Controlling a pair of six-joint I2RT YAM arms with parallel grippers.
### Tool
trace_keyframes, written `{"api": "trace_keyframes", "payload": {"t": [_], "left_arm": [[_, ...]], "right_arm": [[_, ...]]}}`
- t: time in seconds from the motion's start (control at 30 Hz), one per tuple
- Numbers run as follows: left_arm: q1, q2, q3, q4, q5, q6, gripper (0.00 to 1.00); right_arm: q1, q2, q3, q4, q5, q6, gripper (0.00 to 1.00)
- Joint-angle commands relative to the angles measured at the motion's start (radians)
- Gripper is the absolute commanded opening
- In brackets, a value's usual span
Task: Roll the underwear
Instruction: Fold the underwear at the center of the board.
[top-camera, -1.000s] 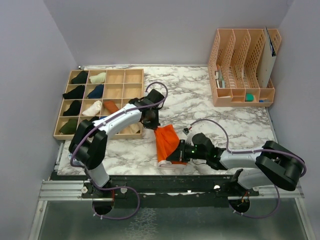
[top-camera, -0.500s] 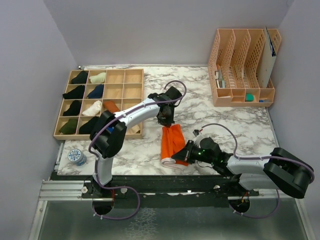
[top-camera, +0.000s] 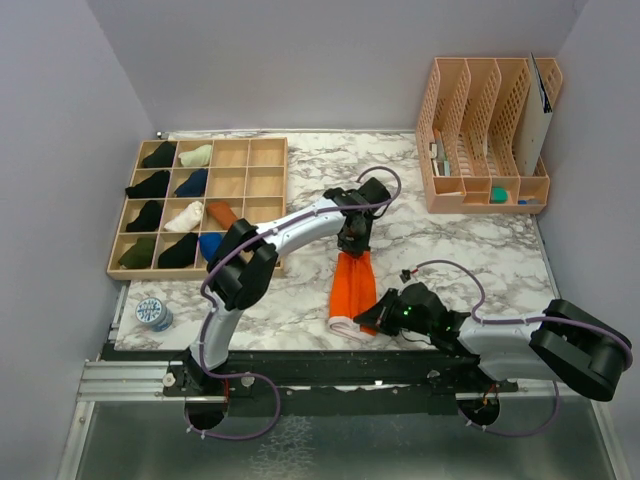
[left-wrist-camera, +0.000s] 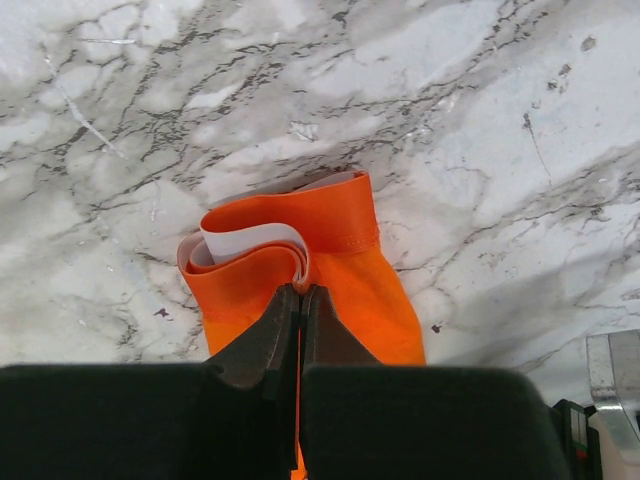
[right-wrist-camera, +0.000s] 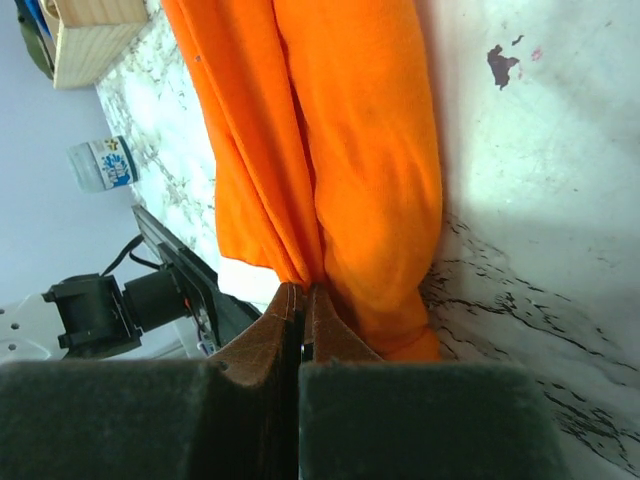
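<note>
Left gripper (left-wrist-camera: 300, 290): I am pinching it shut on the far end of the orange underwear (top-camera: 352, 285). Right gripper (right-wrist-camera: 303, 290): I am clamping it on the near end. The cloth is lying as a narrow folded strip on the marble table (top-camera: 450, 240), between my arms. I am judging it light, limp and apt to slump, so gripping through all layers at the edge seems best. The left wrist view is showing a white layer (left-wrist-camera: 250, 238) curled inside the fold. The top view is missing that but is giving me the whole strip.
</note>
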Motion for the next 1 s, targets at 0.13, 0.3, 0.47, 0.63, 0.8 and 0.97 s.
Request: {"api": "trace_keyframes", "payload": {"t": [0.13,0.3,0.47,0.63,0.8,0.97], "left_arm": [[-0.035,0.043,0.077,-0.008,-0.004,0.021,0.0],[-0.038,0.061,0.071,-0.007,-0.011,0.018,0.0],[-0.038,0.064,0.077,-0.005,-0.028,0.019,0.0],[-0.038,0.065,0.083,-0.005,-0.027,0.024,0.0],[-0.036,0.068,0.093,-0.005,-0.013,0.026,0.0],[-0.036,0.067,0.108,-0.005,-0.001,0.027,0.0]], "right_arm": [[0.001,-0.015,0.05,-0.18,0.012,-0.027,0.02],[0.0,-0.114,0.144,-0.418,0.077,-0.113,0.23],[0.001,-0.269,0.199,-0.646,0.207,-0.148,0.46],[-0.002,-0.38,0.235,-0.869,0.385,-0.159,0.47],[-0.203,-0.292,0.296,-0.865,0.281,-0.331,0.36],[-0.436,-0.073,0.329,-0.594,-0.138,-0.511,0.35]]}}
